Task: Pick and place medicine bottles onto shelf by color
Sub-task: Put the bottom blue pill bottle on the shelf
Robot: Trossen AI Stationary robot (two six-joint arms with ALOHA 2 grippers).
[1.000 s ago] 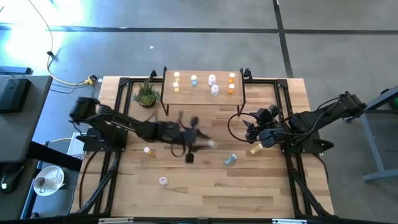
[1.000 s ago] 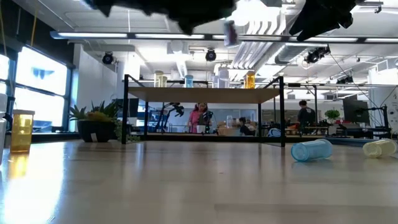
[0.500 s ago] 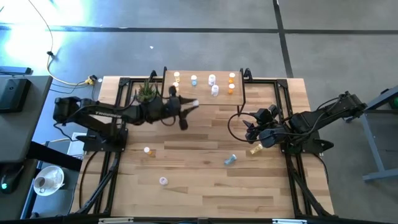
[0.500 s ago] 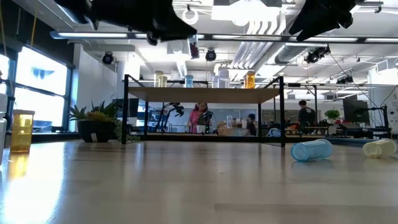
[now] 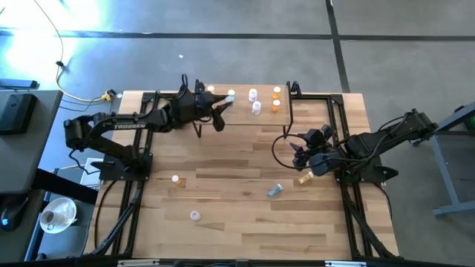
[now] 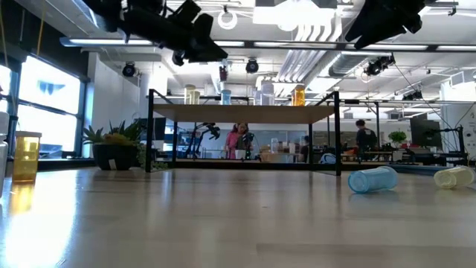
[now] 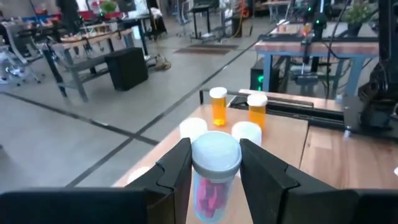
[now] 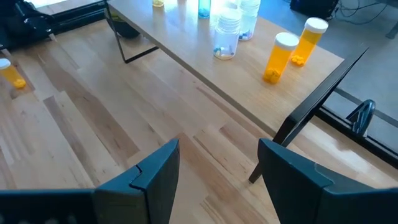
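Left gripper [image 5: 220, 106] now hangs over the shelf [image 5: 241, 117], at the upper centre of the high view, pinching a pale blue bottle [image 7: 214, 177] with pink contents between its fingers [image 7: 176, 167]. A second ago you had this arm blurred in motion over the middle of the table; half a second ago it was at the shelf's left front corner, beside the plant. It has since carried the bottle up and over the shelf top, so the transport leg looks all but done.

In the left wrist view the white cap sits upright between both fingers, and ahead of it stand two orange bottles [image 7: 218, 106] and two white-capped ones [image 7: 193, 129]. In the high view the gripper is near the blue bottle [image 5: 231, 96], left of the pale pair [image 5: 254, 101]. You likely need to lower it beside that blue bottle, if colour grouping is to hold.

Right gripper [image 5: 306, 157] has not stirred; its fingers [image 8: 155, 171] stand spread and empty at the right of the frame, just above a yellowish bottle [image 5: 304, 178] lying on the table [image 5: 245, 222]. A blue bottle [image 5: 274, 190], a yellow one [image 5: 176, 179] and a pale one [image 5: 194, 216] wait in the lower half of the high view.
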